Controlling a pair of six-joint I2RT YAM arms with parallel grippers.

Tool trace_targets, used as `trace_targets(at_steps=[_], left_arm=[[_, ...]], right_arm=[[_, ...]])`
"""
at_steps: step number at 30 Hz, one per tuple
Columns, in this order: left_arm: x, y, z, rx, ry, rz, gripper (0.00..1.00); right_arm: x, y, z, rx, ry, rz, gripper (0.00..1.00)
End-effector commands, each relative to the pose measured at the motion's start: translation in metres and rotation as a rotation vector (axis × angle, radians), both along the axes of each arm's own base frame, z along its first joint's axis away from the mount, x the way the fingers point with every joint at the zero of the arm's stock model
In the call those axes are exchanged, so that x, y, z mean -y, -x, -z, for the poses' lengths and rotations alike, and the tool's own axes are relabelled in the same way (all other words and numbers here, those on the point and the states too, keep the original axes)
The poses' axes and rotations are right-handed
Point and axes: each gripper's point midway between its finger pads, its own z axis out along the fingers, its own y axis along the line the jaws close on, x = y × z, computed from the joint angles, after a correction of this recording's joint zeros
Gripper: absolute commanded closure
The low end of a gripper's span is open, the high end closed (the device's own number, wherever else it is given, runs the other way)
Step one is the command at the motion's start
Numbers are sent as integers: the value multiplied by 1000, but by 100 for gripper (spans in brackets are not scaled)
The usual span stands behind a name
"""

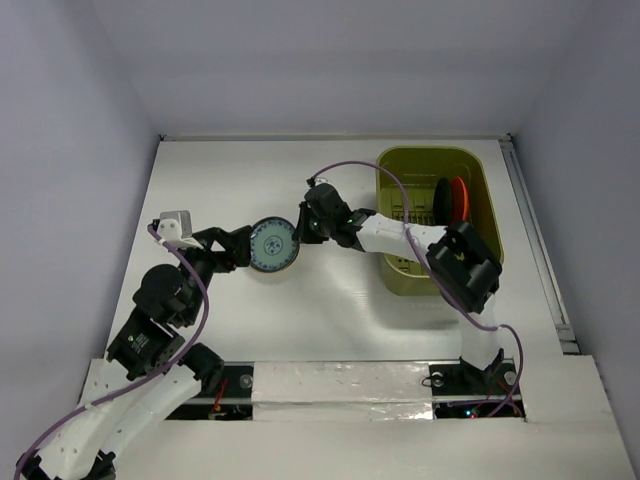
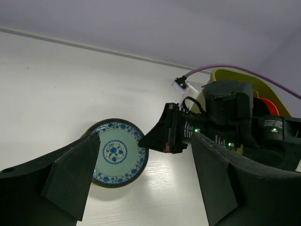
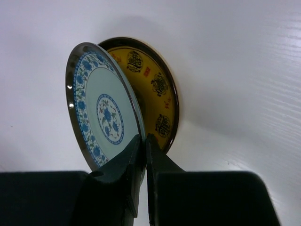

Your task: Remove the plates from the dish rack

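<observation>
Bright even light, soft shadows

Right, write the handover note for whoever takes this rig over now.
Left gripper: open, empty, beside the blue-patterned plate.
Right gripper: shut on that plate's rim, holding it tilted over the yellow plate, which lies flat on the table.
Done: yellow plate out of the dish rack; blue one out, not yet set down.
To do: lay the blue plate down, then fetch the orange-red plate standing in the rack; a dark shape beside it may be another.
</observation>
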Motion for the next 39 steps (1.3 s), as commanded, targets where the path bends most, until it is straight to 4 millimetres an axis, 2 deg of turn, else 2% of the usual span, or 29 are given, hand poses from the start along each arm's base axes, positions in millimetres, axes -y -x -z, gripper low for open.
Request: trace_targets(at_steps=[1, 3, 9, 10, 12, 13, 16, 17, 21, 22, 23, 24, 26, 27, 29, 30, 31, 32, 34, 35, 36, 37, 39], left_arm=[[-1, -1, -13, 50, 27, -4, 24], [-1, -1, -13, 51, 28, -4, 24], [-2, -1, -12, 48, 26, -7, 24], [-2, -1, -12, 48, 27, -9, 24], [-2, 0, -13, 50, 27, -7, 24], [-2, 0, -12, 48, 27, -7, 24], [-2, -1, -13, 49, 28, -9, 24], [-2, 0, -13, 51, 29, -9, 24], [-3, 0, -13, 52, 30, -10, 24], [-3, 0, -14, 53, 31, -9, 25], [-3, 0, -14, 53, 31, -10, 26], [-3, 1, -14, 55, 33, -10, 27], [-3, 1, -15, 57, 34, -6, 33], [-3, 2, -15, 58, 35, -4, 36], [-2, 2, -16, 62, 34, 2, 53], [-2, 2, -17, 63, 37, 4, 60], [-1, 2, -17, 63, 37, 7, 74], [-2, 3, -17, 65, 38, 5, 80], [-2, 3, -17, 65, 36, 5, 87], [-1, 2, -16, 62, 36, 5, 88], [-1, 3, -16, 62, 37, 8, 88], [0, 2, -17, 62, 37, 11, 88], [0, 2, -16, 60, 34, 13, 85]], right_arm=[[-25, 1, -22, 29, -95, -24, 89], [-24, 1, -16, 22, -87, -15, 84], [-18, 0, -17, 25, -66, 8, 61], [-13, -1, -16, 29, -40, 21, 53], [-7, -2, -18, 54, -5, 43, 43], [-2, -1, -25, 69, 11, 44, 35], [10, -2, -39, 121, 59, 68, 26], [19, -3, -51, 144, 76, 91, 23], [48, 1, -89, 222, 109, 139, 23], [57, 2, -97, 244, 126, 150, 35], [68, 3, -106, 268, 140, 174, 44], [93, 2, -137, 338, 147, 256, 59], [133, 10, -146, 376, 248, 331, 100], [165, 11, -171, 422, 266, 421, 100], [216, 14, -175, 424, 352, 509, 100], [242, 19, -193, 450, 344, 568, 100], [260, 19, -193, 442, 358, 597, 100], [294, 15, -184, 413, 405, 654, 100], [325, 17, -183, 404, 419, 699, 96], [346, 15, -178, 388, 460, 739, 87], [354, 15, -173, 377, 482, 745, 81], [360, 13, -171, 369, 500, 751, 71], [373, 5, -163, 341, 562, 769, 65]])
